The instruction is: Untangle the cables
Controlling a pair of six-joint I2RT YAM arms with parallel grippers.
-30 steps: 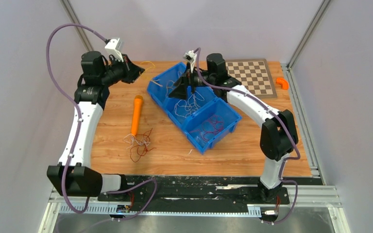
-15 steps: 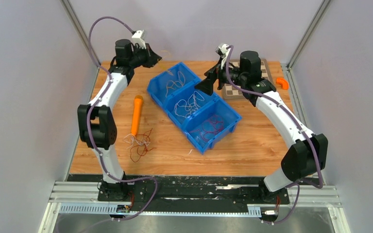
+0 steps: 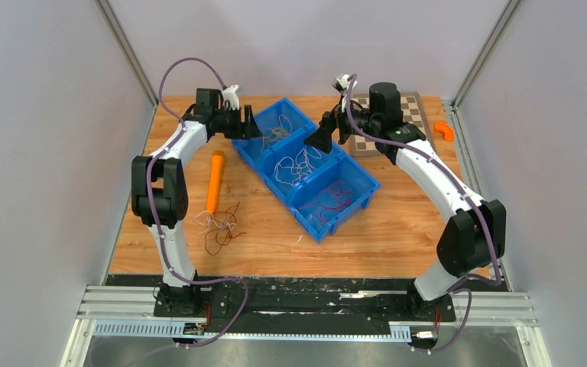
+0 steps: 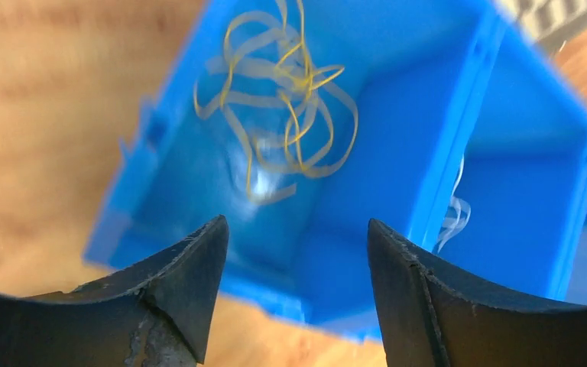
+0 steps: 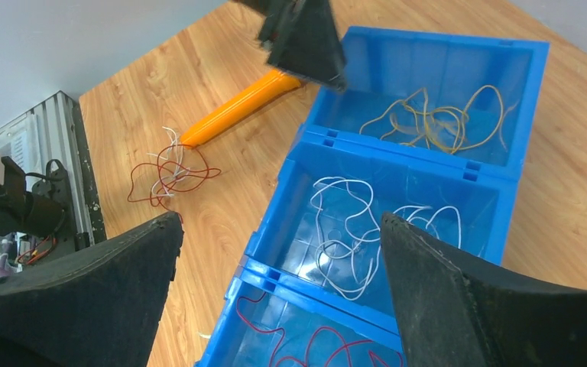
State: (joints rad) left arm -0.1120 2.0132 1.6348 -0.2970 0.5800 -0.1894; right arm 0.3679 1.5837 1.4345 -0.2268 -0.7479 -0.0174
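A small tangle of red and white cables (image 3: 218,227) lies on the wooden table at the front left; it also shows in the right wrist view (image 5: 172,172). Three joined blue bins (image 3: 368,183) hold sorted cables: yellow (image 3: 275,126) in the far bin, white (image 3: 299,164) in the middle, red (image 3: 329,200) in the near one. My left gripper (image 3: 251,122) hangs open over the far bin's left edge, nothing between its fingers (image 4: 294,229), with the yellow cables (image 4: 283,122) below it. My right gripper (image 3: 322,138) is open and empty (image 5: 279,222) above the bins' right side.
An orange tube (image 3: 215,180) lies left of the bins, just behind the tangle. A chessboard (image 3: 397,122) sits at the back right under the right arm, with a small orange piece (image 3: 445,131) by the table's right edge.
My left arm has swung from the back left corner to the far bin's edge, and its jaws have gone from shut to open. My right gripper drew back from over the bins towards the right.
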